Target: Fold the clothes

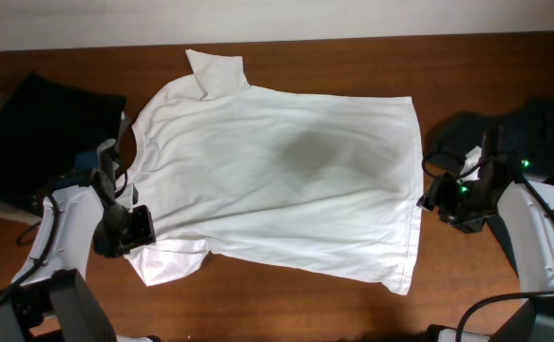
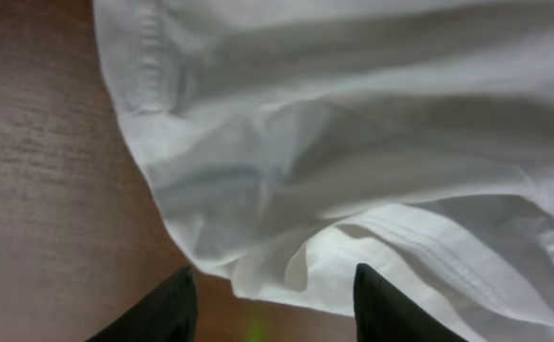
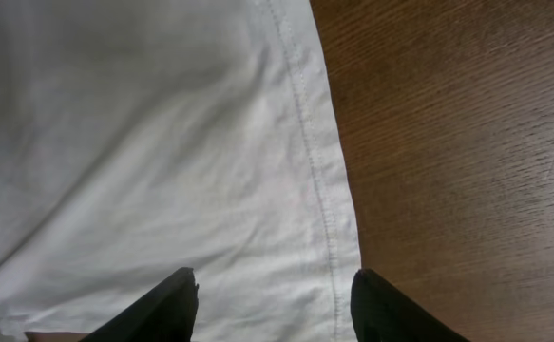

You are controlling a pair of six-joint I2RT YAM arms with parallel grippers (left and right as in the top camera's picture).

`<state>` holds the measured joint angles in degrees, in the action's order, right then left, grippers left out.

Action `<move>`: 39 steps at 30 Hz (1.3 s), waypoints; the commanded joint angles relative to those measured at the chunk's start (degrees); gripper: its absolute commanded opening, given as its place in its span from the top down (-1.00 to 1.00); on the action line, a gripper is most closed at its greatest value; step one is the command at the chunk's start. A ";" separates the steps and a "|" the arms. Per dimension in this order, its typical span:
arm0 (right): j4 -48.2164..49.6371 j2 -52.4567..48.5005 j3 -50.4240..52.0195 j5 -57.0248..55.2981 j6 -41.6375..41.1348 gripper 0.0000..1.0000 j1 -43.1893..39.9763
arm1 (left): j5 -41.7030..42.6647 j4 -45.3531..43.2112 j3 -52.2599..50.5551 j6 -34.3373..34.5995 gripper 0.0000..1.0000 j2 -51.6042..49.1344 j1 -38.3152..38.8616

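Observation:
A large white short-sleeved shirt (image 1: 286, 185) lies spread flat on the wooden table, collar at the left and hem at the right. My left gripper (image 1: 136, 228) hovers at the near left sleeve. In the left wrist view it (image 2: 275, 306) stands open, with bare wood between its fingers (image 2: 167, 313) and the rumpled sleeve edge (image 2: 286, 256) just beyond them. My right gripper (image 1: 435, 198) is at the hem on the right. In the right wrist view it (image 3: 275, 299) is open above the stitched hem (image 3: 324, 209), gripping nothing.
A black cloth (image 1: 39, 133) lies heaped at the left rear of the table (image 1: 467, 76). Another dark garment (image 1: 533, 119) sits at the right rear, behind the right arm. Bare wood shows right of the hem (image 3: 467, 142) and left of the sleeve (image 2: 48, 190).

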<state>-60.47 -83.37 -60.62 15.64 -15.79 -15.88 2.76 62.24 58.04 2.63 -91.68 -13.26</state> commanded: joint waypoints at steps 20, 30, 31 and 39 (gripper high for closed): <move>-0.22 -0.37 0.87 -1.40 0.55 -0.18 0.09 | 3.65 -0.44 0.61 -4.44 0.99 0.33 -0.15; 0.00 -0.37 13.38 -2.78 -7.74 -0.13 0.04 | 3.39 2.95 11.76 -4.44 0.99 0.42 -0.15; -0.02 -0.37 15.02 -2.62 -9.16 0.01 0.04 | 3.39 2.95 11.76 -4.42 1.00 0.42 -0.15; 0.59 -0.37 23.04 4.98 -13.31 0.15 0.15 | 3.41 2.93 11.76 -4.39 1.00 0.42 -0.15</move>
<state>-60.47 -83.64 -40.12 18.52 -26.24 -15.88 6.13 65.14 69.10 -0.91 -91.70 -13.26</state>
